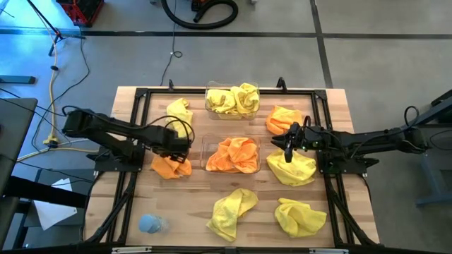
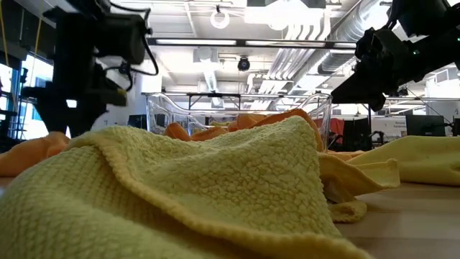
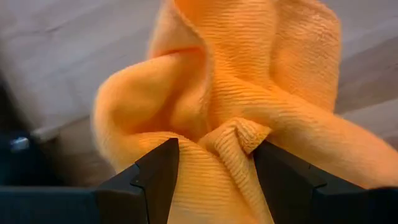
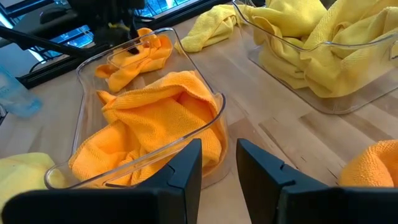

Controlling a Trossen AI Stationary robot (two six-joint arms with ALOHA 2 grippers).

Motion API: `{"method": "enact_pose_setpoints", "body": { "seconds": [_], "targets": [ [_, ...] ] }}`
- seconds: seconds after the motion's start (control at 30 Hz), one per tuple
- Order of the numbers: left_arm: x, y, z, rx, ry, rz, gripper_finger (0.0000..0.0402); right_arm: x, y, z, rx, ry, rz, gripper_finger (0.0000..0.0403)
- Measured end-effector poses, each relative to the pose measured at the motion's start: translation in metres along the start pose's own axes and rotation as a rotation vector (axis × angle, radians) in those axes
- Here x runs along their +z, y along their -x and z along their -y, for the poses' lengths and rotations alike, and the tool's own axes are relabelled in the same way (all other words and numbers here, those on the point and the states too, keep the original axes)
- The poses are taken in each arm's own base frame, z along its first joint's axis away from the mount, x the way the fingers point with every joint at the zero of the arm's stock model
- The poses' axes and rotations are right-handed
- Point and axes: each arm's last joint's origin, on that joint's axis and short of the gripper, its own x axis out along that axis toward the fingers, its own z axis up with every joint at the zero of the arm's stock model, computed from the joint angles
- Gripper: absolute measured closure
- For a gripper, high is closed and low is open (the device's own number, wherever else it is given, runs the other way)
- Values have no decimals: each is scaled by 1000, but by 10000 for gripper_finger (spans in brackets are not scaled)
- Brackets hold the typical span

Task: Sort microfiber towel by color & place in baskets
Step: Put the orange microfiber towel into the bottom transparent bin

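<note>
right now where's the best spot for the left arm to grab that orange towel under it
On the raised fold at the middle of the orange towel, coming straight down from above. The cloth lies rumpled on the table, so a flat edge offers little, while that ridge stands up between the left gripper and its open jaws, likely an easy pinch.

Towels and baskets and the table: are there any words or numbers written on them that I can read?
None: no view shows a readable word, number or label.
The orange towel under the left gripper: plain cloth, no tag showing.
The two baskets: clear plastic, no print showing.
The wooden table: bare wood, no marks.
The room behind, in the low view: nothing there can be read.
</note>
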Motion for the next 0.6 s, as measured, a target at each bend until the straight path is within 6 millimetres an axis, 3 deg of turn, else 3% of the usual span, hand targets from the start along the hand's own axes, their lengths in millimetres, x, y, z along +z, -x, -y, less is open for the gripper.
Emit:
{"method": "enact_pose_setpoints", "body": {
  "seconds": [0.2,0.33,0.43,0.53,0.6],
  "targets": [
    [1,-32,14,-42,-24,-2,207,0,0,0,-2,0,-5,309],
    [0,-41,17,2,-36,-20,226,-1,0,0,-3,-5,-7,309],
    [0,-37,18,2,-40,-45,281,-1,0,0,-3,-5,-8,309],
    [0,-23,14,10,-38,-37,367,-1,0,1,-5,-4,-14,309],
    [1,-8,12,-13,-49,0,386,-1,0,1,-6,-4,-15,309]
  ]
}}
